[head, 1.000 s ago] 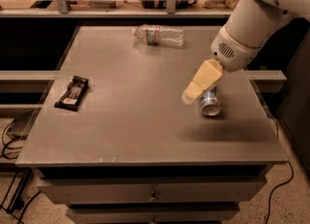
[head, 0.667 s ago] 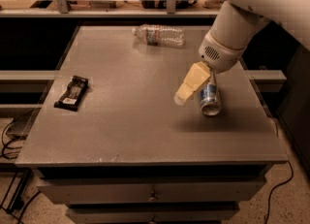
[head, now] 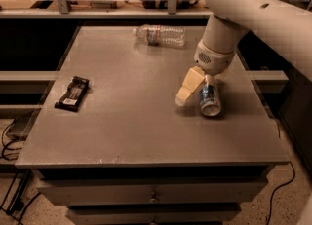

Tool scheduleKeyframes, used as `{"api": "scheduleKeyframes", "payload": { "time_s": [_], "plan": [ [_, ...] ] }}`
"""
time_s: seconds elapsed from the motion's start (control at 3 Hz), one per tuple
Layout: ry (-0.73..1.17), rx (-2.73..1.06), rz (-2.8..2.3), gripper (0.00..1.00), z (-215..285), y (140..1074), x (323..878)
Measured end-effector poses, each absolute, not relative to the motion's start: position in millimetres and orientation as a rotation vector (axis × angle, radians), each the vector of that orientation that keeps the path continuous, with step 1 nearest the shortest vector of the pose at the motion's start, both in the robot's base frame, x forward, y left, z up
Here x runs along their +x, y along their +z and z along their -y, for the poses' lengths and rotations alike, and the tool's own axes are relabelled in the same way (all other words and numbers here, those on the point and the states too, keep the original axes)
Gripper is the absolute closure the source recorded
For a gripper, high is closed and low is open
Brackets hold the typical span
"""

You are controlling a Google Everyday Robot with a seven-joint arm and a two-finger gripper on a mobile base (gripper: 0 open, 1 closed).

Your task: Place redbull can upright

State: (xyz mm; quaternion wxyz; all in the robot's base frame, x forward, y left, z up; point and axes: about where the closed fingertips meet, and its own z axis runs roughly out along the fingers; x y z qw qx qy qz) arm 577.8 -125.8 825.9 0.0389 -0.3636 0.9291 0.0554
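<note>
Camera view: my gripper [head: 199, 92] hangs low over the right side of the grey table [head: 122, 136], jaws spread wide. One cream finger [head: 190, 85] shows just left of the redbull can [head: 210, 100], gripping nothing. The can lies on its side, one silver end toward the camera. A clear water bottle [head: 161, 35] lies near the far edge, and a flat black packet [head: 73, 93] lies at the left.

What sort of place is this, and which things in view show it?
Likely a robotics lab or workshop: a grey drawer-fronted table, loose cables on the floor, and a robot arm with its gripper down at the tabletop, by the lying redbull can.
</note>
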Motion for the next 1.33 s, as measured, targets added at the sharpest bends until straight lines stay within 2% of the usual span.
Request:
{"api": "scheduleKeyframes", "payload": {
  "time_s": [0.33,1.33],
  "plan": [
    [0.147,-1.079,-2.879,0.19,135,818,592],
    [0.125,-1.029,-2.872,0.88,148,830,601]
  ]
}}
